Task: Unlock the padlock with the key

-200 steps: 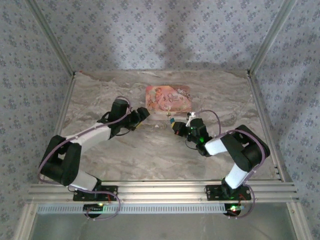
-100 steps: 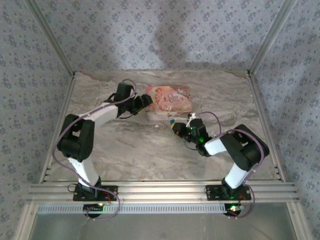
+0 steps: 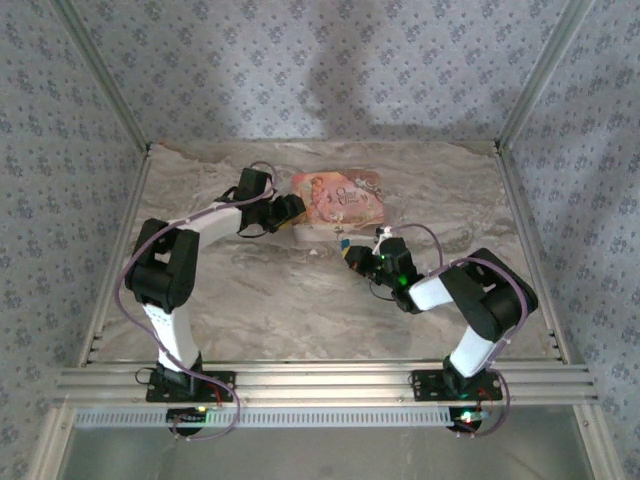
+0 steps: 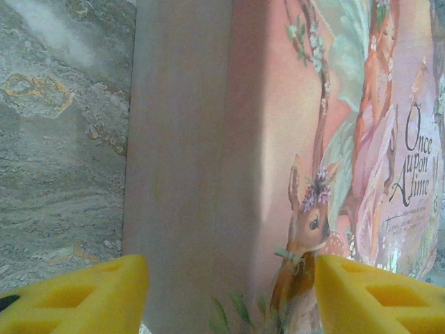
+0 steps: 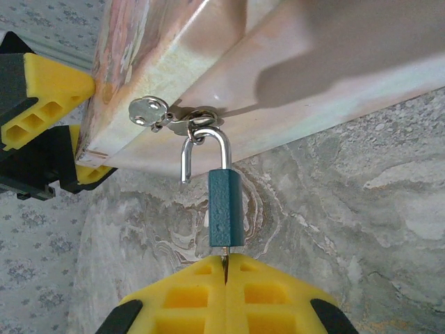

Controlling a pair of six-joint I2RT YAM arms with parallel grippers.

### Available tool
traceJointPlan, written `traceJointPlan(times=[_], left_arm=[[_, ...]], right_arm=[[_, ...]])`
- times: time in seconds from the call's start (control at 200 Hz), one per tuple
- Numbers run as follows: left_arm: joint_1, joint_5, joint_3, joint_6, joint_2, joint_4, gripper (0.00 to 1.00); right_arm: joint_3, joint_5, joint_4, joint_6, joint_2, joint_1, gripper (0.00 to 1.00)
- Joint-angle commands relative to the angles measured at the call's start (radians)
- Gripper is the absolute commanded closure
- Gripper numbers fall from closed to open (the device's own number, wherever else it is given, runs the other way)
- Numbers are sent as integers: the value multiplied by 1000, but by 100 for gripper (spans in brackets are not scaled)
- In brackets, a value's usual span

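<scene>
A teal padlock [image 5: 226, 209] hangs by its silver shackle [image 5: 206, 149] from a ring on the front of a pink storybook box [image 5: 208, 62]. One shackle leg stands free above the lock body. My right gripper [image 5: 225, 268] is shut on the key [image 5: 224, 258], whose blade sits in the lock's underside. In the top view the padlock [image 3: 343, 241] lies just beyond the right gripper [image 3: 352, 255]. My left gripper [image 3: 290, 212] is open at the box's left end. In the left wrist view its gripper [image 4: 231, 303] has the box [image 4: 208, 139] between its yellow fingers [image 4: 76, 292].
The box [image 3: 337, 200] lies at the back middle of the marble table [image 3: 300, 300]. A round silver latch knob [image 5: 147, 110] sits beside the ring. The left arm's yellow fingers [image 5: 49, 87] show at the box's corner. Aluminium frame posts and patterned walls enclose the table.
The left arm has swung back and to the right, bringing its gripper up to the box's left end. The right gripper and the padlock have stayed in place.
</scene>
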Motion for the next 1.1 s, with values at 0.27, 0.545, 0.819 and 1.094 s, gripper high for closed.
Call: traceJointPlan(times=[0.27,0.545,0.819,1.094], left_arm=[[2,-41,-74,19,-24,-41,45],[-13,-38,-175,-1,-75,-5,46],[-36,-54,-259,-24,-129,18,46],[-70,-75,-319,-46,-204,16,46]], right_arm=[[-36,36,-192,-120,-105,-22,65],[-1,-120,-179,-339,-158,-96,45],[96,-275,-127,-461,-77,-184,35],[138,-373,16,-504,29,-229,34]])
